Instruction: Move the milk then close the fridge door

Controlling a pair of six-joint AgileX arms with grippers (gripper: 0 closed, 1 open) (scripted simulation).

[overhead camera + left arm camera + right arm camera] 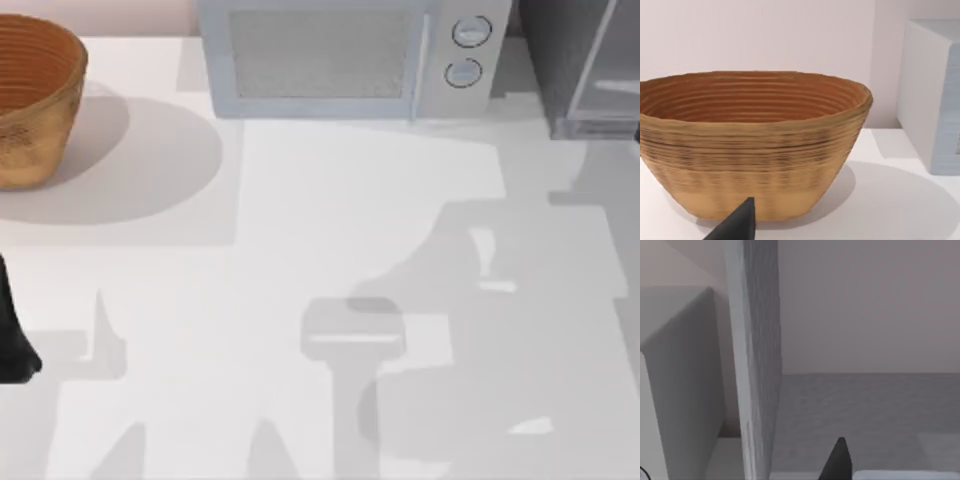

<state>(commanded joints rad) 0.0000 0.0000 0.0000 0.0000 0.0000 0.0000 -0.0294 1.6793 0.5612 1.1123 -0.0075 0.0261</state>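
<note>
Bright, even light, no glare. Desk [300, 200] is near-white and crossed by soft overlapping grey shadows, mostly at centre and right. Basket [30, 100] casts a broad round shadow to its right; the left wrist view shows the same shadow under it. Microwave [340, 60] looks slightly soft. Right wrist view is dimmer, flat grey tones, with the fridge's left side wall softly shaded.

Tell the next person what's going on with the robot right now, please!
Left gripper: parked at the table's left edge, facing the basket.
Right gripper: at the fridge's open front, at the table's far right.
Fridge door: looks open, not yet closed.
Milk: I cannot tell where it stands, so check that first.
Left to do: close the door.
</note>
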